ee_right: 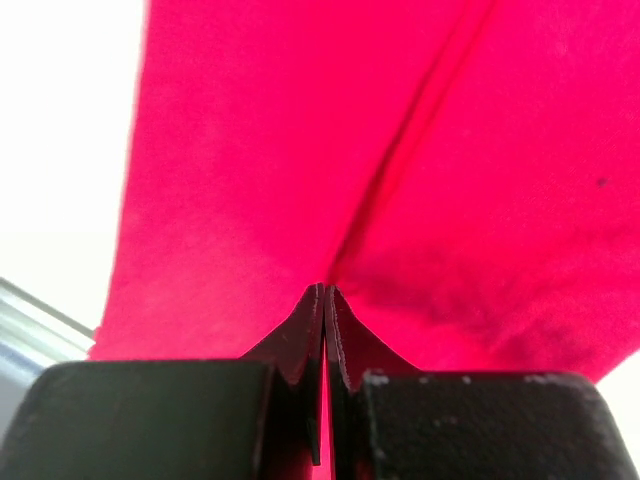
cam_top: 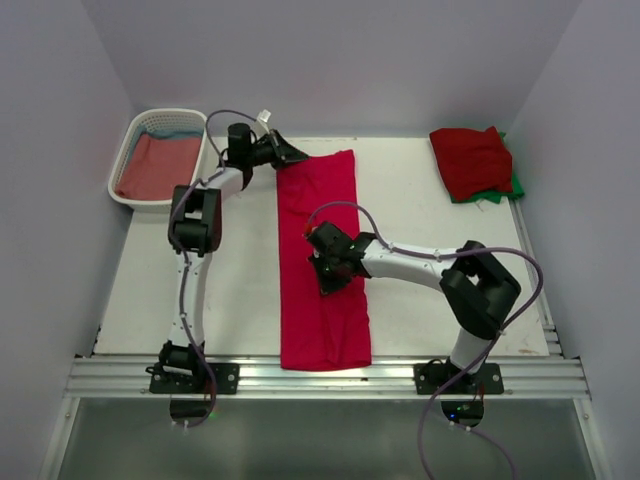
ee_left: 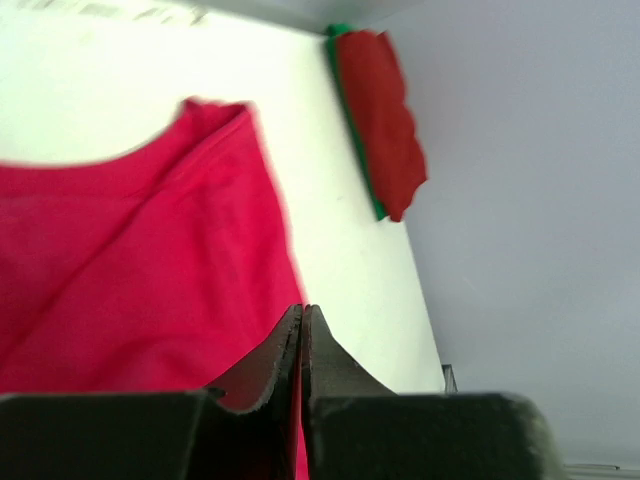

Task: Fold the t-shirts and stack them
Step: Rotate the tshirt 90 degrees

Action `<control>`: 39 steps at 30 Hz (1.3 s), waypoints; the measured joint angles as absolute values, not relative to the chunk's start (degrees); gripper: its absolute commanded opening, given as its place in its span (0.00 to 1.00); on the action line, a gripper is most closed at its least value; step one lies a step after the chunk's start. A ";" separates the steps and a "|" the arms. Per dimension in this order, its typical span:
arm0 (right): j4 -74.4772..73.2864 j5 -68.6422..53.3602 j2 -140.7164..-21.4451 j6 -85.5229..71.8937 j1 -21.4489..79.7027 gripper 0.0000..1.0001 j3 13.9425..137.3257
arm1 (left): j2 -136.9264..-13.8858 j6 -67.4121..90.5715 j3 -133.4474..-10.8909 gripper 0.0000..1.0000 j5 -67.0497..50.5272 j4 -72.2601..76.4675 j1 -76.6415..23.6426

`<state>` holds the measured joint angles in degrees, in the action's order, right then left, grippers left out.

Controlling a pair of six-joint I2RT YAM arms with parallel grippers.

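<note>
Crimson t-shirt (cam_top: pixel 325 330), folded into a long strip, lies under both grippers. Right gripper (ee_right: pixel 324 290) has its fingers pressed together at mid-strip, pinching a crease of cloth that runs away from the tips. Left gripper (ee_left: pixel 302 312) is closed too, tips over the strip's far corner; whether cloth is caught there is unclear.

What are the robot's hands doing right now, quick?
Left gripper: closed, above the bright red shirt at its far corner.
Right gripper: closed, pinching the same shirt near its middle.
</note>
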<state>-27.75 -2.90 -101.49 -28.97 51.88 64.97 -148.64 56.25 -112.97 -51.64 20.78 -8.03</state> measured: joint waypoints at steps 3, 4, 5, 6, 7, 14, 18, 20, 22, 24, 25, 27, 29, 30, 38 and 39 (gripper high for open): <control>-27.83 -3.66 -98.83 -27.90 51.90 0.00 65.80 | -138.58 54.65 -108.77 0.06 -50.76 20.88 -8.01; -27.81 -3.73 -97.89 -27.42 51.90 0.00 66.39 | -134.21 53.45 -107.07 0.06 -50.00 20.38 -8.01; -27.77 -3.68 -96.95 -27.07 51.81 0.00 67.09 | -129.43 51.90 -104.73 0.03 -49.01 20.25 -8.01; -27.75 -3.51 -96.12 -26.79 51.64 0.00 67.83 | -124.51 50.22 -102.39 0.01 -48.07 19.70 -8.01; -27.62 -3.14 -95.33 -26.50 51.29 0.00 68.53 | -120.68 48.73 -100.44 0.00 -46.92 19.16 -8.01; -26.30 1.19 -97.10 -26.35 40.32 0.00 75.29 | -109.08 39.62 -87.99 0.00 -39.66 18.15 -8.27; -26.28 4.95 -108.81 -25.21 33.19 0.00 87.55 | -121.32 37.56 -86.98 0.00 -36.84 12.62 -8.69; -25.96 5.76 -117.21 -24.23 31.55 0.00 95.66 | -126.48 36.73 -86.98 0.00 -35.59 9.13 -8.93; -26.48 6.11 -122.30 -23.68 30.70 0.00 100.16 | -130.21 35.88 -86.98 0.00 -34.61 5.45 -9.21; -26.98 6.02 -127.00 -23.07 30.39 0.00 103.31 | -131.22 35.53 -87.18 0.00 -34.54 3.79 -9.43; -27.18 6.00 -128.55 -22.87 30.35 0.00 103.98 | -130.96 35.03 -87.42 0.00 -34.17 3.33 -9.52; -28.10 6.09 -130.30 -22.72 30.30 0.00 104.25 | -130.34 34.17 -87.72 0.00 -32.82 2.85 -9.72; -28.82 6.07 -131.26 -22.63 30.02 0.00 104.73 | -129.97 33.50 -87.70 0.00 -31.11 1.63 -9.87; -28.97 6.13 -131.31 -22.59 29.89 0.00 105.23 | -129.95 33.39 -87.70 0.00 -30.79 1.21 -9.91; -30.30 4.71 -139.41 -23.99 25.04 0.00 117.23 | -131.81 33.19 -93.14 0.00 -26.65 -5.30 -10.59; -30.37 4.49 -140.75 -24.25 24.23 0.00 119.37 | -133.12 33.17 -95.22 0.00 -26.46 -5.74 -10.66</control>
<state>-30.37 4.49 -140.75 -24.25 24.23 119.37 -133.12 33.17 -95.22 -26.46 -5.74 -10.66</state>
